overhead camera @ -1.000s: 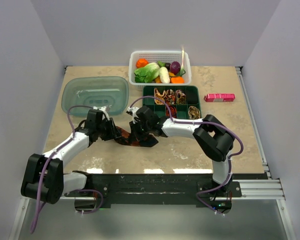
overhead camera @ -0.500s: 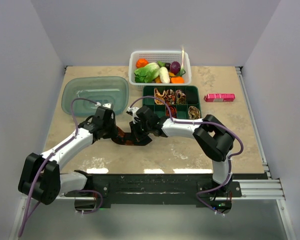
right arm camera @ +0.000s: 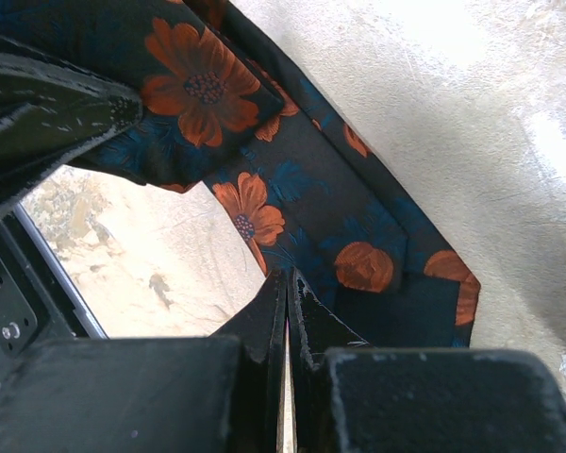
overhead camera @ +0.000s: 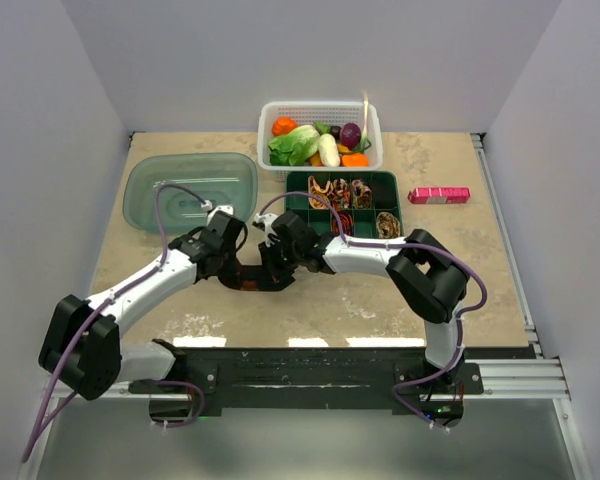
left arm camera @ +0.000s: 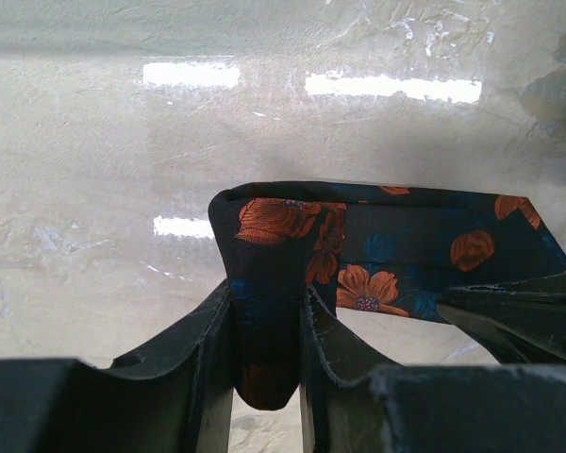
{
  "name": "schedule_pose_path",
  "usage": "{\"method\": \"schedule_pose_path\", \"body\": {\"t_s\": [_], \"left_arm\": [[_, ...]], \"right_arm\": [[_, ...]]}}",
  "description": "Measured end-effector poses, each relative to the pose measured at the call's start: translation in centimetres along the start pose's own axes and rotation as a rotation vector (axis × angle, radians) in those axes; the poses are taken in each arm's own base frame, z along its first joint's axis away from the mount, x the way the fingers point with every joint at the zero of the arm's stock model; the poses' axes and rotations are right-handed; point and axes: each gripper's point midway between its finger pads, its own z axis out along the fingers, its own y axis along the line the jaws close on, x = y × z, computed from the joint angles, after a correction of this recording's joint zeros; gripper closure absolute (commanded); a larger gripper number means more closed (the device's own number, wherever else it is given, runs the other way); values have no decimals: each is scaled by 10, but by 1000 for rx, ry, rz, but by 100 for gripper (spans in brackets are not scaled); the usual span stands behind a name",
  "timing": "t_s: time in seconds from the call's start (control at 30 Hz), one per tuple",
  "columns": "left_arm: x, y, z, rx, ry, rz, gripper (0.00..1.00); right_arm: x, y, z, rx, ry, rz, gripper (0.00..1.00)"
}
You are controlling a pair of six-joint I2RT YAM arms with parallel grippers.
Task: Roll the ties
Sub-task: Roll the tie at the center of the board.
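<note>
A black tie with orange-red flowers (overhead camera: 251, 281) lies bunched on the table between my two grippers. My left gripper (overhead camera: 232, 262) is shut on a folded end of it; in the left wrist view the fold (left arm camera: 264, 245) sits pinched between the fingers (left arm camera: 217, 326), with the rest of the tie running right. My right gripper (overhead camera: 271, 264) is shut and empty at the tie's edge; in the right wrist view the tie (right arm camera: 358, 236) spreads beyond the closed fingertips (right arm camera: 307, 307). Small rolled ties (overhead camera: 336, 189) sit in a green tray (overhead camera: 385, 180).
A white basket of vegetables (overhead camera: 320, 130) stands at the back. A clear green-tinted lid (overhead camera: 190, 188) lies back left. A pink box (overhead camera: 439, 195) lies right of the tray. The left gripper's tip shows in the right wrist view (right arm camera: 47, 113).
My left gripper has turned and risen a little. The right arm has barely moved.
</note>
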Motion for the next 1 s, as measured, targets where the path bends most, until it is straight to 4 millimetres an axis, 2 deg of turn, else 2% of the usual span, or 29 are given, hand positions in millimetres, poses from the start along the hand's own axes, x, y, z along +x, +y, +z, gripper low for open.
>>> {"method": "schedule_pose_path", "body": {"t_s": [0.23, 0.5, 0.8, 1.0], "left_arm": [[3, 0, 0, -99, 12, 69, 91], [3, 6, -2, -237, 12, 121, 94], [6, 12, -3, -411, 23, 193, 100], [11, 10, 1, -501, 34, 260, 100]], "right_arm": [[-1, -1, 0, 2, -1, 2, 100], [-7, -12, -4, 16, -17, 18, 100], [-16, -33, -22, 48, -53, 51, 100], [-16, -54, -32, 94, -67, 77, 100]]}}
